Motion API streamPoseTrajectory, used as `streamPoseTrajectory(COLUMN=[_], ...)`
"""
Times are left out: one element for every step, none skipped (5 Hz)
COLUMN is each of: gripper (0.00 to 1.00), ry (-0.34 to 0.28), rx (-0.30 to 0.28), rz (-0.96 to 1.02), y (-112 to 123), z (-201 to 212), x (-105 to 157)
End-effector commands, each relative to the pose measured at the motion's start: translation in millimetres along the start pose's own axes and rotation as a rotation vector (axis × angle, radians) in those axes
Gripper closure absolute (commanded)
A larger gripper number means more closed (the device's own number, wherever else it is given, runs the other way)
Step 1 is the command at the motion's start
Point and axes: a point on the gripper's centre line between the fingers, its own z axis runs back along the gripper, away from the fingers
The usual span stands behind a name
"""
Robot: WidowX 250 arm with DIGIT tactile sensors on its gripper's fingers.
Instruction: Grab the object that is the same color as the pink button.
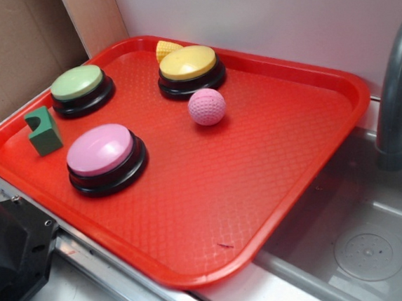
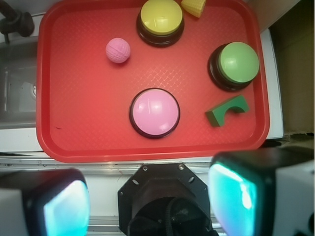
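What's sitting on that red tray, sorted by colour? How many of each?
Pink: 2, the pink button and the pink ball
Green: 2, the green button and the green block
Yellow: 2, the yellow button and the yellow piece
Total: 6 things on the red tray

pink ball (image 1: 206, 107) on red tray (image 1: 286, 157)

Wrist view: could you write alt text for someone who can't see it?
Seen from above, a red tray holds a small pink ball, pink, yellow and green buttons, and a green block. The open gripper hangs blurred at the bottom edge.
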Motion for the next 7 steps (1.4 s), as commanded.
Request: streamPoseTrajectory(gripper=[0.00,0.00,0.00,0.00,0.00,0.00,0.00], ry=[0.000,-0.016,-0.020,-0.043,-0.058,-0.046,-0.046], rx=[0.000,-0.013,-0.069,-0.057,0.004,-0.017,-0.017], rz=[0.000,-0.118,-0.183,-0.043,0.136,0.338,0.338], y=[0.0,-32.9,-49.2,-41.2,-23.5,-15.3,-15.3], z=[0.0,-37.7,-67.3,-90.5,-112.5,-136.3,-136.3], x=[0.0,35.1,69.9,94.2,107.0,114.7,114.7])
